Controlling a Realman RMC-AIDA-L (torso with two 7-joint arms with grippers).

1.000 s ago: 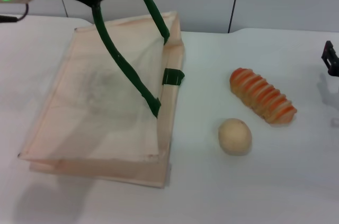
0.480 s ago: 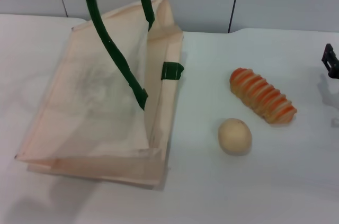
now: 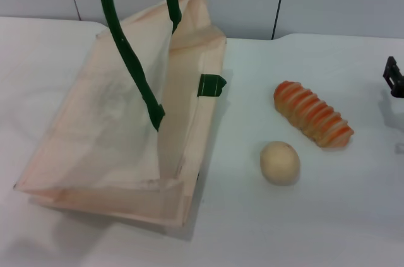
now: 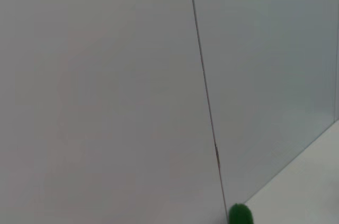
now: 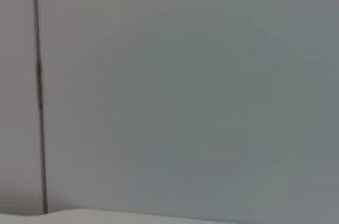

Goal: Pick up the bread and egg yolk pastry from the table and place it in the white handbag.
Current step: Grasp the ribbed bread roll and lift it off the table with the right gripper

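Observation:
The white handbag (image 3: 113,122) lies on the table (image 3: 303,229) at the left, its near side lifted open by one green handle (image 3: 123,46). That handle runs taut up past the top edge of the head view, where my left gripper holds it out of sight. A bit of the handle also shows in the left wrist view (image 4: 239,215). The striped orange bread (image 3: 312,114) lies to the right of the bag. The round beige egg yolk pastry (image 3: 279,162) sits just in front of the bread. My right gripper (image 3: 394,77) shows only partly at the right edge, away from both.
A green tab of the bag's other handle (image 3: 211,85) sticks out on the bag's right side. A grey wall with a vertical seam (image 3: 279,2) stands behind the table. Both wrist views show mostly wall.
My left gripper has risen out of the head view, pulling the green handle up. The bag's upper side has lifted and its mouth has opened wider. Bread and pastry have not moved; my right gripper has moved slightly.

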